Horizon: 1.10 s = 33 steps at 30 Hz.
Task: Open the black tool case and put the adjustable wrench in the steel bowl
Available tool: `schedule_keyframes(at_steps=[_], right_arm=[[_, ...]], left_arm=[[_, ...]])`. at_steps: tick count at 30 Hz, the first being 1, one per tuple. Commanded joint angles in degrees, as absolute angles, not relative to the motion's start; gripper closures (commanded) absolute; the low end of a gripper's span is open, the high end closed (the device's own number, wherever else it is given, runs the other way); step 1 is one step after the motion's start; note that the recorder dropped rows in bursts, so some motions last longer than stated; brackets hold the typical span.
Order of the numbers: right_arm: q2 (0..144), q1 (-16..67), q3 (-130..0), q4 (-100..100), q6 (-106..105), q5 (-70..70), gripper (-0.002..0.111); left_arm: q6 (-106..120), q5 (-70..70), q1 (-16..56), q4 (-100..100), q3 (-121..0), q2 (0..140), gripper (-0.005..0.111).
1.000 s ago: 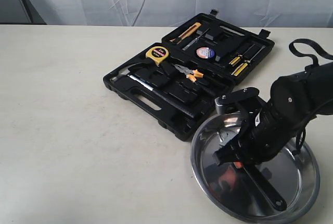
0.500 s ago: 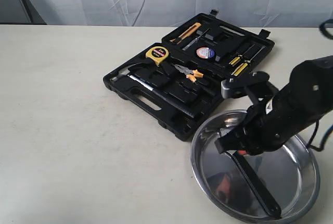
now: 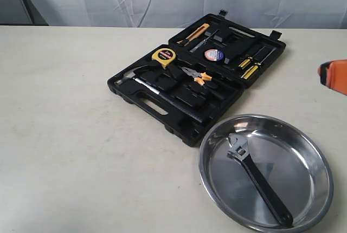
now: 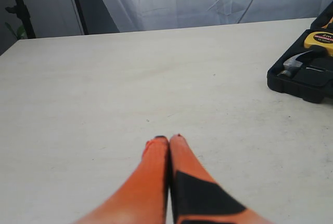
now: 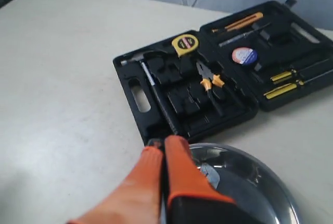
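The black tool case (image 3: 195, 81) lies open on the table, lid folded back, tools in their recesses; it also shows in the right wrist view (image 5: 218, 78). The adjustable wrench (image 3: 259, 181) lies flat inside the steel bowl (image 3: 217, 135), silver head toward the case, black handle toward the bowl's near rim. My right gripper (image 5: 165, 141) is shut with nothing in it, raised high over the table, away from the case's edge; only an orange tip shows at the exterior view's right edge (image 3: 333, 76). My left gripper (image 4: 168, 139) is shut and empty over bare table, far from the case corner (image 4: 304, 75).
In the case lie a yellow tape measure (image 3: 163, 55), orange-handled pliers (image 3: 198, 75), a hammer (image 3: 162, 93), yellow-handled screwdrivers (image 3: 248, 66) and a utility knife (image 3: 194, 34). A grey curtain hangs behind the table's far edge.
My right arm has let go of the wrench and drawn back up and to the right, out of the bowl. The wrench now lies alone in the bowl.
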<state>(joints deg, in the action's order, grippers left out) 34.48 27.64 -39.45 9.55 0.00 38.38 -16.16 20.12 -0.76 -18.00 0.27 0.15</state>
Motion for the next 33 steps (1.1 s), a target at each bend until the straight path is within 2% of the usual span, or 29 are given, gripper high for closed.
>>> schedule_keyframes(at_steps=[1, 3, 5, 8, 13, 20, 25, 33], right_arm=[[29.4, 27.4, -39.1, 9.1, -0.3, 38.4, 0.108], [26.1, 26.7, -39.1, 7.6, -0.4, 36.8, 0.108], [22.3, 21.2, -37.4, 7.8, -0.4, 35.7, 0.108], [16.0, 11.4, -28.5, 8.2, -0.4, 29.7, 0.108], [2.5, 2.2, -10.6, 10.3, -0.4, 17.1, 0.108], [0.0, 0.0, 0.0, 14.1, -0.4, 7.8, 0.108], [0.0, 0.0, 0.0, 16.0, 0.0, 20.0, 0.108], [0.0, 0.0, 0.0, 16.0, 0.0, 20.6, 0.108]], left_arm=[[-16.3, 19.4, -1.0, -18.3, 0.0, 0.0, 0.107], [-16.3, 19.4, -1.0, -18.3, 0.0, 0.0, 0.107], [-16.3, 19.4, -1.0, -18.3, 0.0, 0.0, 0.107], [-16.3, 19.4, -1.0, -18.3, 0.0, 0.0, 0.107], [-16.3, 19.5, -1.0, -18.3, 0.0, 0.0, 0.107], [-16.3, 19.5, -1.0, -18.5, 0.0, 0.0, 0.107], [-16.3, 19.5, -1.0, -18.6, 0.0, 0.0, 0.107], [-16.3, 19.5, -1.0, -18.8, 0.0, 0.0, 0.107]])
